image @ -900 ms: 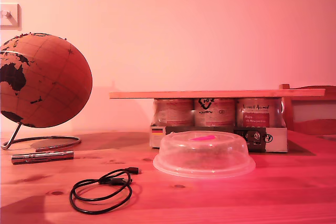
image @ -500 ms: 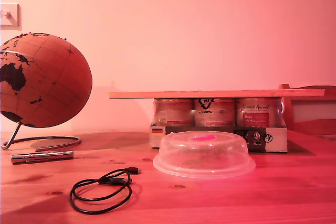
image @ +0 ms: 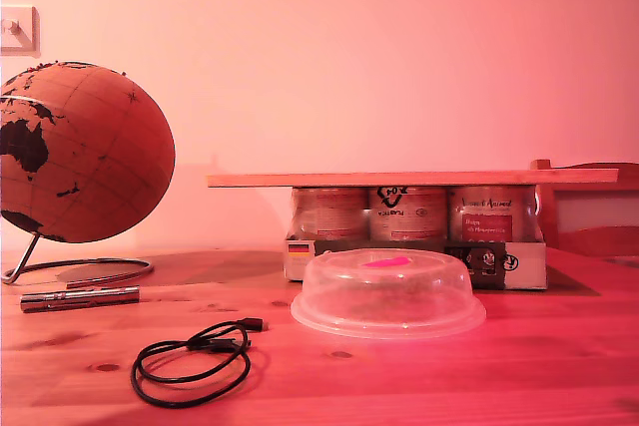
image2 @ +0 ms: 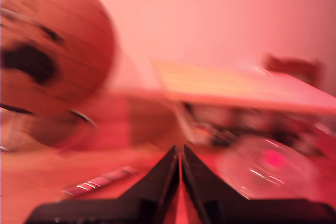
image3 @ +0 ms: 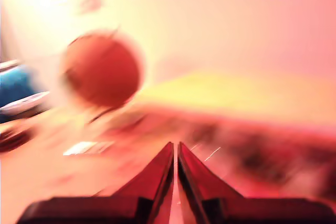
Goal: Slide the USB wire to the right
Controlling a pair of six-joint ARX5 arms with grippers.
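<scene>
Nothing has begun: the wire [image: 195, 362] lies untouched near the table's [image: 519, 376] front edge, toward the exterior view's left, and both my first gripper [image2: 179, 157] and my second gripper [image3: 176, 153], jaws pressed together, must first reach it
</scene>
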